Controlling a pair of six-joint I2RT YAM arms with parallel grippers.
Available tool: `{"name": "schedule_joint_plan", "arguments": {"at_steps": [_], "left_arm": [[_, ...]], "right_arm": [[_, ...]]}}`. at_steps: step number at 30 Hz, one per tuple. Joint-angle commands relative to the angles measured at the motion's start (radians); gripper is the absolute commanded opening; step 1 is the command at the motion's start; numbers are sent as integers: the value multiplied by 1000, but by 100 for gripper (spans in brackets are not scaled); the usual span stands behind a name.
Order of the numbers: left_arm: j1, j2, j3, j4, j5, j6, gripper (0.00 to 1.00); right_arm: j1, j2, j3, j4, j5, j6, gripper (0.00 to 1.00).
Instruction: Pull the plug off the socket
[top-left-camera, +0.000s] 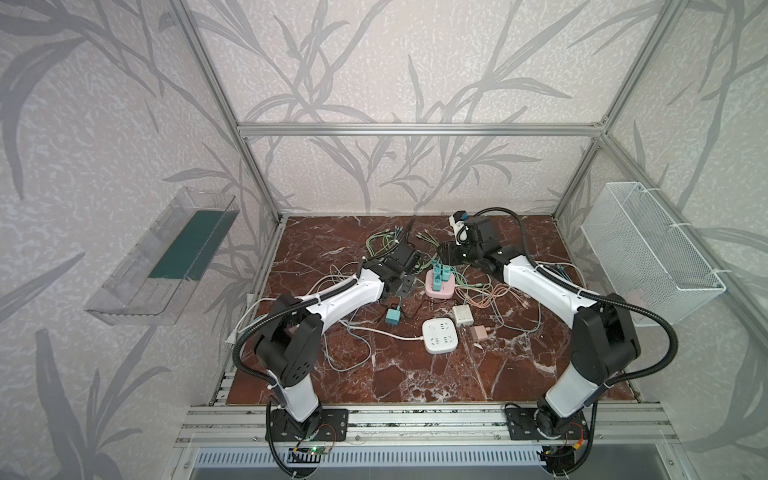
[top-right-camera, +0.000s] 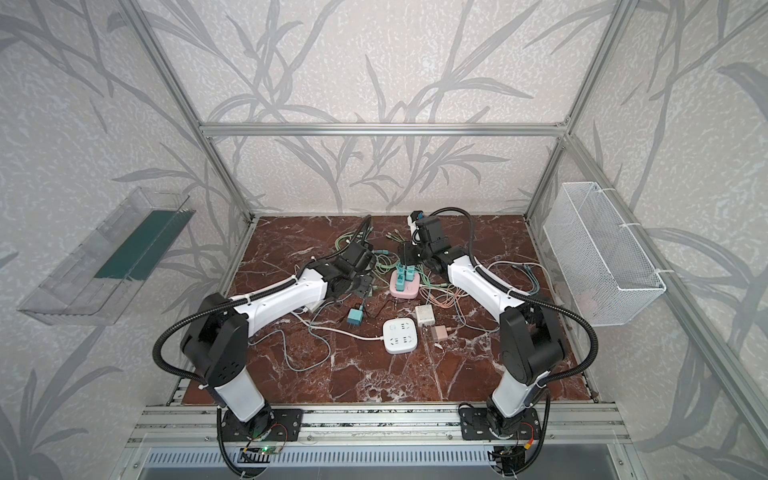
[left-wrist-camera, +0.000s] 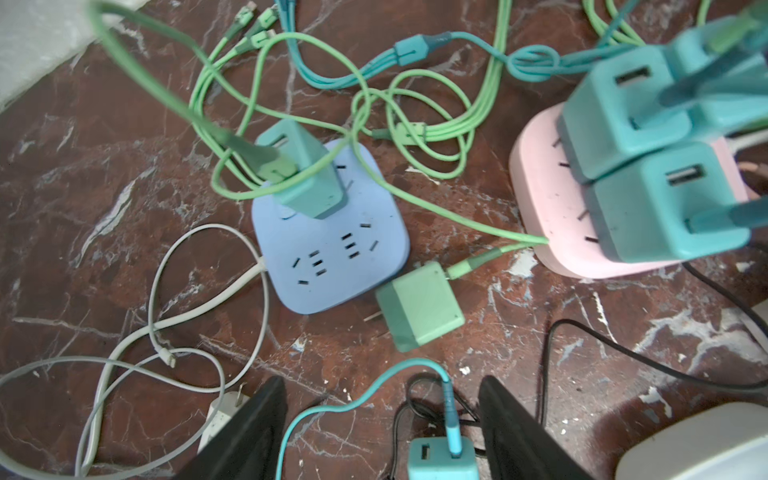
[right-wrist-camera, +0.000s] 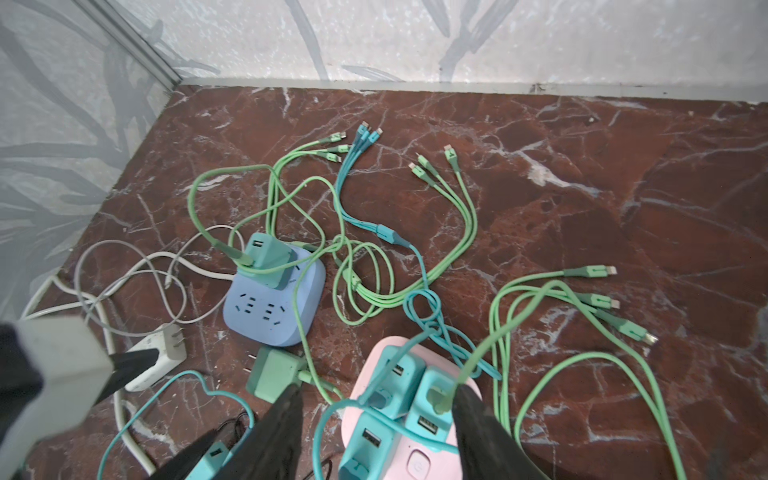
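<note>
Our left pincer is hanging released above a teal plug lying loose on the table (one out, we judge); our right pincer, unclenched, is hovering above three plugs sitting in the pink socket, mid-table.

In the left wrist view the picture's edge cuts off the teal square charger and the white rounded power strip.
</note>
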Motion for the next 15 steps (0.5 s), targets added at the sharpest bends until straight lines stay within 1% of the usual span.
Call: {"name": "schedule_joint_plan", "arguments": {"at_steps": [1, 5, 6, 11, 13, 15], "left_arm": [[52, -41, -40, 37, 66, -57, 74], [116, -73, -92, 82, 123, -94, 75], [128, -79, -105, 96, 135, -101, 76], [188, -89, -133, 133, 182, -114, 77], [211, -89, -141, 154, 212, -113, 77], [239, -86, -145, 169, 250, -112, 77]], "right_arm": [[26, -27, -6, 56, -59, -58, 60], [82, 6, 39, 32, -49, -114, 62], [97, 40, 54, 24, -45, -127, 62], [166, 118, 128, -11, -17, -199, 66], [187, 152, 158, -25, -17, -250, 68], [206, 189, 195, -44, -31, -334, 72]]}}
